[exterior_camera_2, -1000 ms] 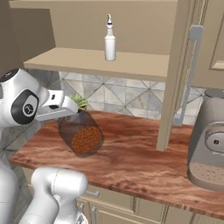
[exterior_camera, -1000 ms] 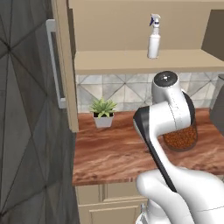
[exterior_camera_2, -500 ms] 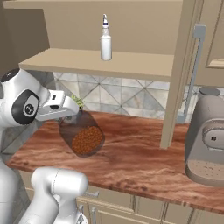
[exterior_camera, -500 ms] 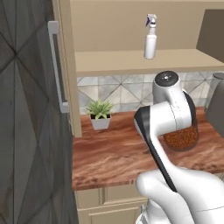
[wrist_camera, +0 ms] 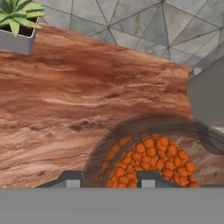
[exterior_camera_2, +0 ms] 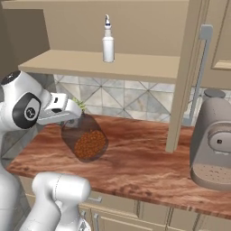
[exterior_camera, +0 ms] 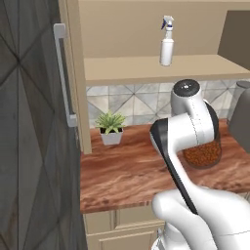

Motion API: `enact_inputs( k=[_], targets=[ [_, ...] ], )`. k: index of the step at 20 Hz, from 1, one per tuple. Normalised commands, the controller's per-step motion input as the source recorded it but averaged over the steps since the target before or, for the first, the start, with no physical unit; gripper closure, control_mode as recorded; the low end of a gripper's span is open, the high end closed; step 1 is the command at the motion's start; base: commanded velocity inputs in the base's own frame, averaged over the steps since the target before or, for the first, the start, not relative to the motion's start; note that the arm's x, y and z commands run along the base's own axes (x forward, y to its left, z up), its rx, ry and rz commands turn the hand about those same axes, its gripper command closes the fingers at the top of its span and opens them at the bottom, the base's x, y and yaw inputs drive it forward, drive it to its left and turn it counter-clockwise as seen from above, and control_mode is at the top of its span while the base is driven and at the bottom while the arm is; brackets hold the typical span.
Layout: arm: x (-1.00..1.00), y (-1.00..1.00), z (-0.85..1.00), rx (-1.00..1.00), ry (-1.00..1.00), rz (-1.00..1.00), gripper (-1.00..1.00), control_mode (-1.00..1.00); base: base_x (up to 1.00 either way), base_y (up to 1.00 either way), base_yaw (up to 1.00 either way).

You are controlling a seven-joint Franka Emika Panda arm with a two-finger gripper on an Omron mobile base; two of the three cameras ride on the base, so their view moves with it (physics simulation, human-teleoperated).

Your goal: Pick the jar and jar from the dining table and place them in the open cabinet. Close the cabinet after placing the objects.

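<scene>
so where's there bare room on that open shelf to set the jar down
The cabinet shelf is bare on both sides of the white spray bottle, and the widest patch runs from the bottle towards the arm's side. Between the bottle and the door post is narrower. Below, the hand holds the jar over the counter, beside the coffee machine.

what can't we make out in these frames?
- Jar lid: hidden by the end effector in the right base view.
- Jar's left side: hidden by the arm in the left base view.
- Coffee machine: cut off at the right edge of the right base view.
</scene>
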Motion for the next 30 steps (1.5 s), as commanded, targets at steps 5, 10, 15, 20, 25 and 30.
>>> enact_inputs(
  k=[5, 10, 15, 20, 25, 30],
  targets=[
    [0.0, 0.0, 0.0, 0.0, 0.0, 0.0, 1.0, 1.0, 0.11, -0.14, 0.03],
    [0.0, -0.16, 0.08, -0.06, -0.08, 0.18, 1.0, -1.0, 0.0, -0.03, 0.03],
    [-0.1, -0.22, 0.25, -0.07, -0.1, 0.26, 1.0, -1.0, 0.0, 0.0, 0.0],
    [-0.11, -0.02, 0.41, -0.08, -0.01, 0.2, 1.0, -1.0, 0.0, 0.0, 0.0],
    [-0.12, 0.05, 0.58, -0.12, 0.06, 0.11, 1.0, -1.0, 0.0, 0.0, 0.0],
    [-0.15, 0.01, 0.63, -0.18, 0.03, 0.04, 1.0, -1.0, 0.0, 0.0, 0.0]
  ],
)
